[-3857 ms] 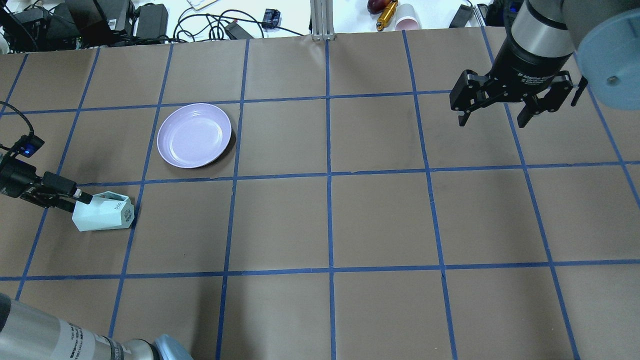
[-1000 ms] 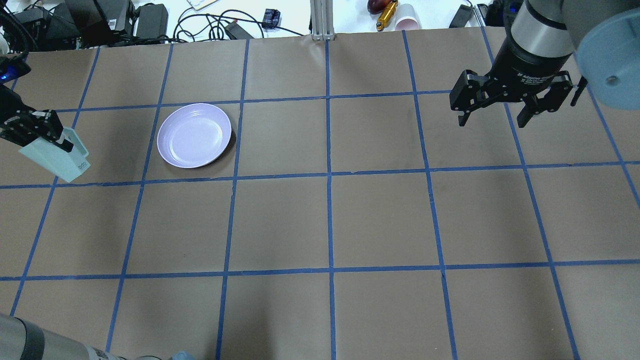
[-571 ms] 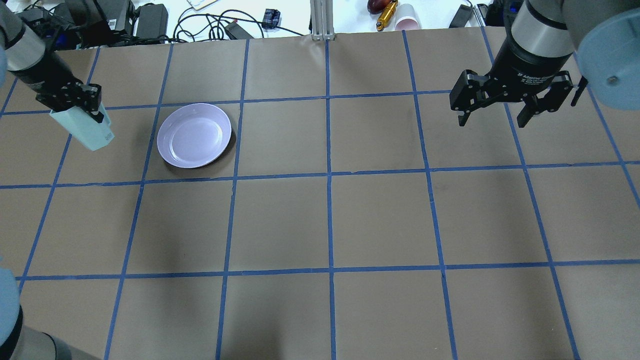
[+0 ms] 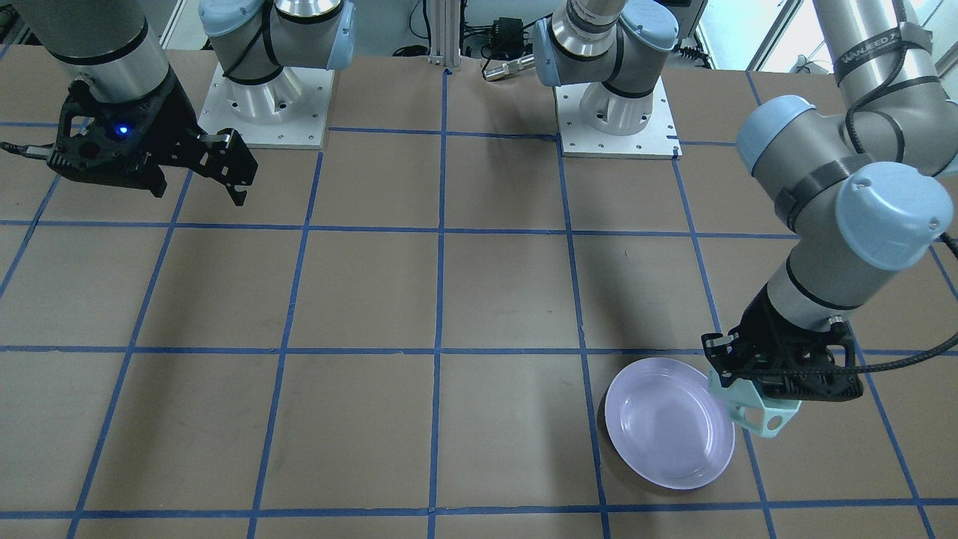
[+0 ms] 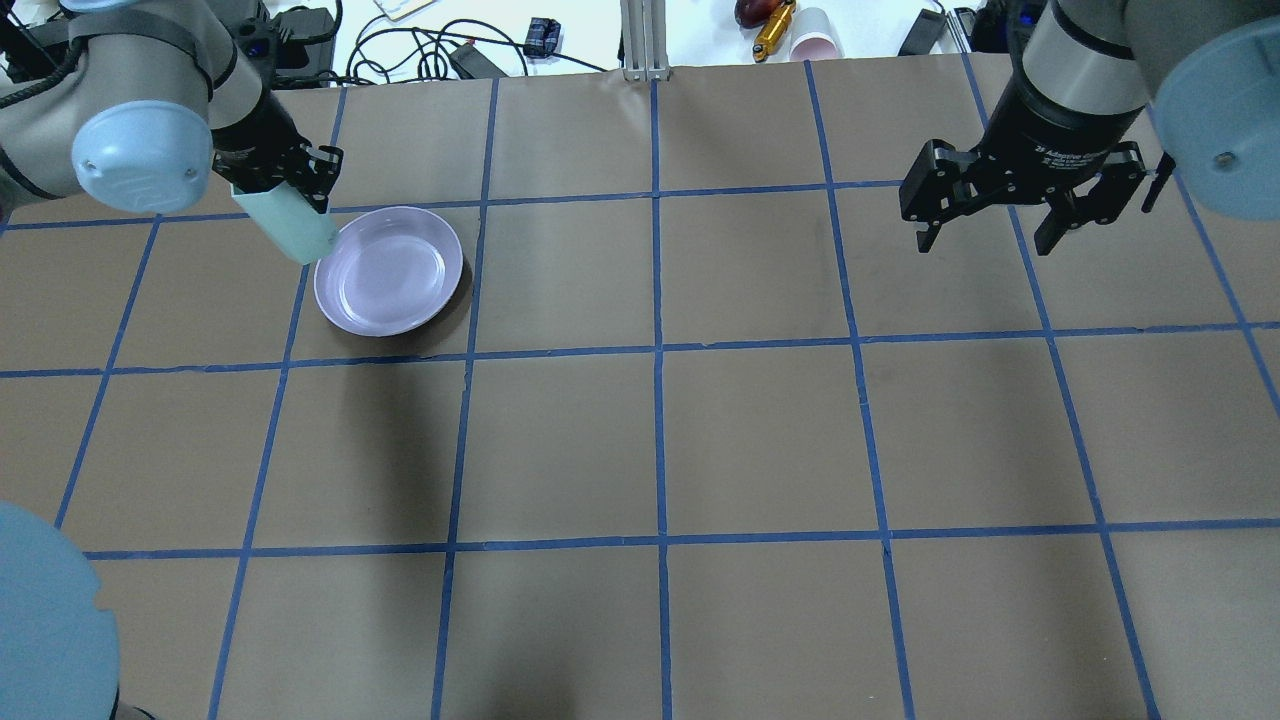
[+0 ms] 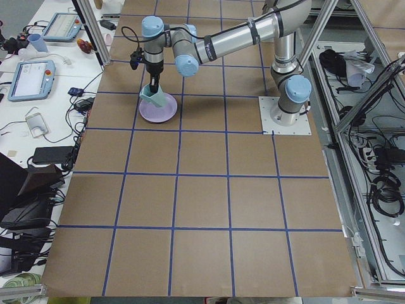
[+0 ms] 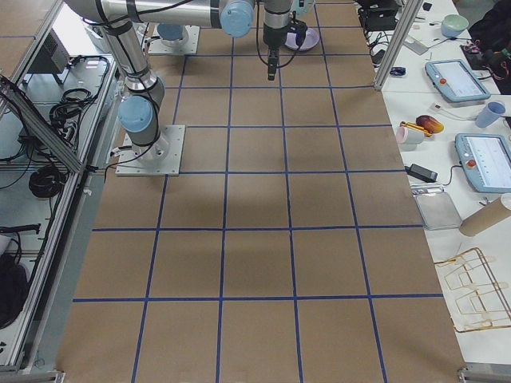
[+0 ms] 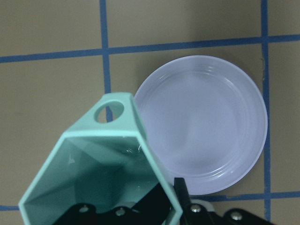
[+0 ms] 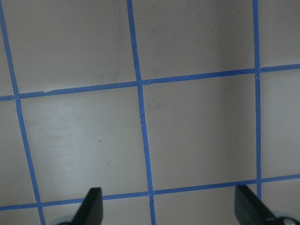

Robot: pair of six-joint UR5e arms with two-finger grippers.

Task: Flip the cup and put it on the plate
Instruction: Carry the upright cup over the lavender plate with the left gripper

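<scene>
Overhead exterior view shows our left gripper (image 5: pixel 290 185) pinching the cup (image 5: pixel 288 228) by its wall. We hold it mouth up in the air, at the left edge of the plate (image 5: pixel 392 272). Our right gripper (image 5: pixel 986 243) hangs well apart from them, fingers spread wide. Blue tape lines (image 5: pixel 657 350) cross the brown table (image 5: pixel 760 440). Cables (image 5: pixel 420 50) lie past its far edge.

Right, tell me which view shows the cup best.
The left wrist view: the cup is large, its mouth, dark inside and handle loop plain. Overhead shows one pale side under the left gripper; front shows the handle; exterior left shows it tiny; exterior right, too small to tell; right wrist, nothing.
</scene>
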